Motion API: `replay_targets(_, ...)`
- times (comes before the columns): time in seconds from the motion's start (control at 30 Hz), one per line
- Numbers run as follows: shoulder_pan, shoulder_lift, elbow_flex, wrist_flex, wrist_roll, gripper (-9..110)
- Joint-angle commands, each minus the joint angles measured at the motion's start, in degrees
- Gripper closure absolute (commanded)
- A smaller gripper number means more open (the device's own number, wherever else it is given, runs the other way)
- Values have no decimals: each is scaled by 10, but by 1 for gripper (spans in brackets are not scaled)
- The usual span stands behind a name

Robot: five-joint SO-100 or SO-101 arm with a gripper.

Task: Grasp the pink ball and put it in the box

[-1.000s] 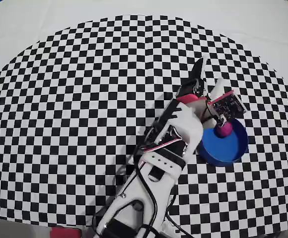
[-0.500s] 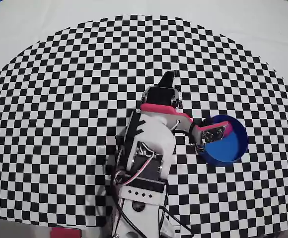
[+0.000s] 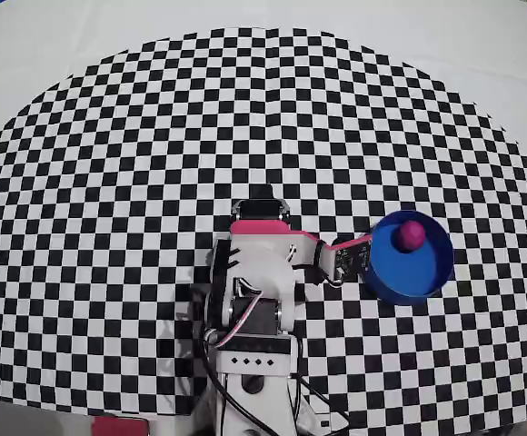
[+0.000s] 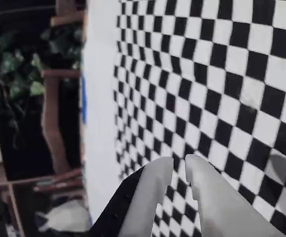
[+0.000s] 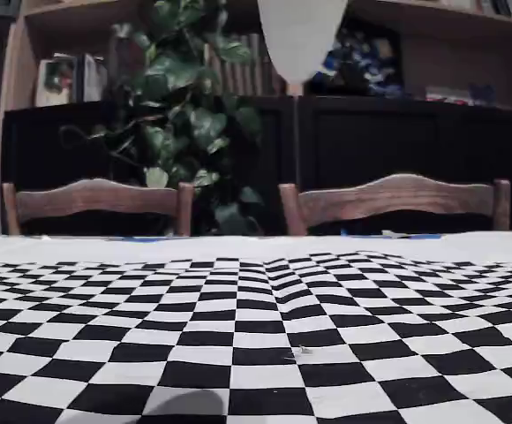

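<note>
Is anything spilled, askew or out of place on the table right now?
Nothing stands out. The pink ball sits inside the blue tub, which stands upright on the checkered cloth; the gripper holds nothing.

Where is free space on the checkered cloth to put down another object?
In the overhead view, the checkered cloth is bare across its whole far half and on the left of the arm. It is crowded only at right, where the box with the pink ball sits close beside the arm.
</note>
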Motion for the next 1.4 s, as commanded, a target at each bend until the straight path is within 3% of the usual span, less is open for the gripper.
replay_targets(0.0, -4, 14, 1, 26, 4, 101)
replay_targets(0.47, -20, 14, 30, 113, 1, 101)
replay_targets(1.37, -26, 14, 31, 114, -5, 101)
